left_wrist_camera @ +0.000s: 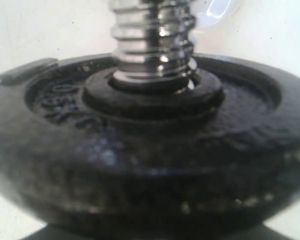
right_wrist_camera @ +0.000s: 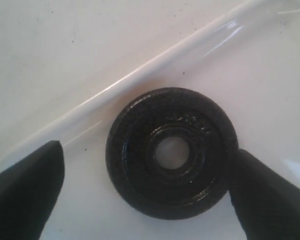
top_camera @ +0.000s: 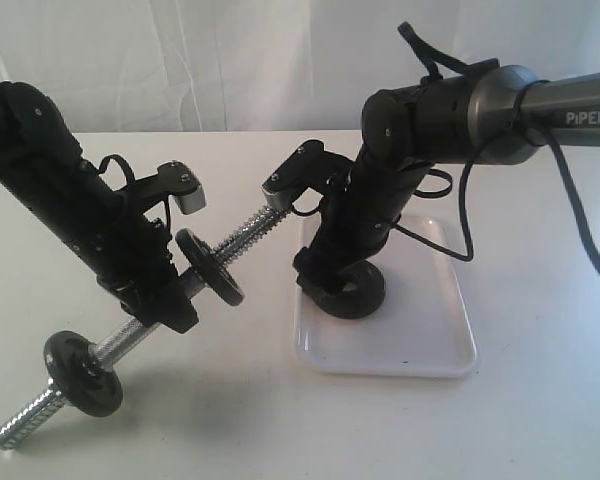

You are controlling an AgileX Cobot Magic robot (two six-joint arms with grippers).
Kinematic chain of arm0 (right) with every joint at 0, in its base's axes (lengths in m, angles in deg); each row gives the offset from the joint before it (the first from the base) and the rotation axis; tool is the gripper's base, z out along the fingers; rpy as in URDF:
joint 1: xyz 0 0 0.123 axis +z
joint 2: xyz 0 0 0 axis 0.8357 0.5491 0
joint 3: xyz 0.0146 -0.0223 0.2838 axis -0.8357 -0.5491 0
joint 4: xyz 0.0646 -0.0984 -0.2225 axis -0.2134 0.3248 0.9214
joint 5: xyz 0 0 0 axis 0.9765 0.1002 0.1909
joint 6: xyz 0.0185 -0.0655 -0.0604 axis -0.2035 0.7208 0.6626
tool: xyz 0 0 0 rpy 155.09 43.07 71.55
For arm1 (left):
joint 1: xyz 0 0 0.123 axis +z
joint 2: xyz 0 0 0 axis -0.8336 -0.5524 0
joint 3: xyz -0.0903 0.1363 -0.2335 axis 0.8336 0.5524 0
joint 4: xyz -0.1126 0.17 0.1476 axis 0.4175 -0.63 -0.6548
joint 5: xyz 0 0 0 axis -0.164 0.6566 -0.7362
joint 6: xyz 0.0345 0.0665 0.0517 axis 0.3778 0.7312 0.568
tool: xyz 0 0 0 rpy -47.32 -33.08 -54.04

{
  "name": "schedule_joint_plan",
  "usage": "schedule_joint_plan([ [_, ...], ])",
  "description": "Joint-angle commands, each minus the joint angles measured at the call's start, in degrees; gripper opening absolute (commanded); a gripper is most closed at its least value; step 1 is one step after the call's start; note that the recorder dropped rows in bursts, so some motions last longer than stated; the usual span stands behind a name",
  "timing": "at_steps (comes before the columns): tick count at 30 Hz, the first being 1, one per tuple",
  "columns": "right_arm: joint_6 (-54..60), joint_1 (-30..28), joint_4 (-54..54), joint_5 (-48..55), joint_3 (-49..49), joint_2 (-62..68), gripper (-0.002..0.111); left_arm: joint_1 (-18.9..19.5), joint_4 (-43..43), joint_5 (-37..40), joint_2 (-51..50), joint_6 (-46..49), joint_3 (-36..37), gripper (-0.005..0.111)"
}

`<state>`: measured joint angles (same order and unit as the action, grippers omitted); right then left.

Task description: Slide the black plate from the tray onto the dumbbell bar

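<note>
The black plate (top_camera: 358,291) (right_wrist_camera: 172,152) lies flat near the left edge of the white tray (top_camera: 420,340) (right_wrist_camera: 155,65). My right gripper (top_camera: 338,282) (right_wrist_camera: 147,162) is open and hovering above the plate. In the right wrist view, one finger (right_wrist_camera: 270,195) overlaps the plate's edge; the other finger (right_wrist_camera: 25,190) stands apart from it. My left gripper (top_camera: 165,300) is shut on the smooth middle of the dumbbell bar (top_camera: 245,235) (left_wrist_camera: 155,40) and holds it tilted above the table. The bar's raised threaded end points toward the tray. The left wrist view does not show the fingers.
Two other black discs sit on the bar: one (top_camera: 210,265) (left_wrist_camera: 150,150) just past my left gripper on the tray side, one (top_camera: 83,372) near the low end. The bar's low threaded tip (top_camera: 15,428) is close to the white table.
</note>
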<state>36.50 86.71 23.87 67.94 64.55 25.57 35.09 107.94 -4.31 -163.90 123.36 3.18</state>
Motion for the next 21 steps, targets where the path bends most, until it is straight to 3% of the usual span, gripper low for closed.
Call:
schedule_joint_plan([
  [1,-7.27,0.21,-1.02,0.94,-0.08,-0.41,0.083,0.02,7.52,2.61,3.59,0.02,-1.67,0.000],
  [21,-4.34,0.21,2.73,2.68,-0.08,2.10,0.087,0.02,7.52,2.49,3.59,-0.20,-1.67,0.000],
])
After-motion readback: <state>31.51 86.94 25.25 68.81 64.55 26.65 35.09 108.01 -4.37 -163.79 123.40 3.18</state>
